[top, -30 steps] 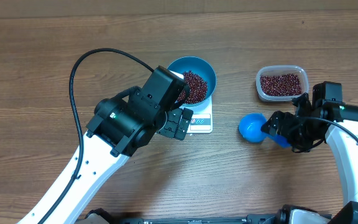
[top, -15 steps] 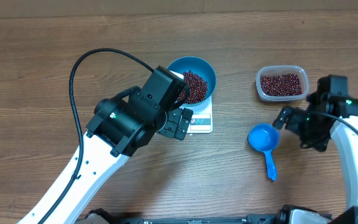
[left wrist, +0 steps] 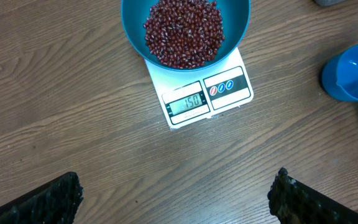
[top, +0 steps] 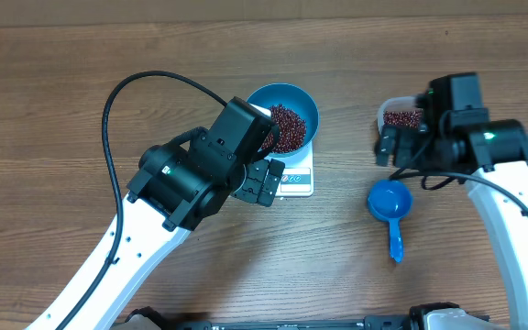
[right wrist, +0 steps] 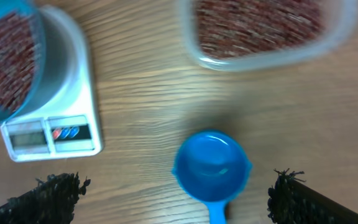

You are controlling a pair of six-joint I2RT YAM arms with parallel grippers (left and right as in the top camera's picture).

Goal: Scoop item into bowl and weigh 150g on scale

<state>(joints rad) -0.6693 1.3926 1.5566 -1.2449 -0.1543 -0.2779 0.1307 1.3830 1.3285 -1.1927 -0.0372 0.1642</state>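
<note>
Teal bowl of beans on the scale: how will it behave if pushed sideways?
Probably slides rather than tips: the bowl is wide, and the beans weigh it low. It overhangs the small scale, so a push may drag or tilt the scale.

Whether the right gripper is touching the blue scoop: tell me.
Apart. The right wrist view shows the right gripper open, its fingers at the bottom corners, with bare table between each and the blue scoop.
</note>
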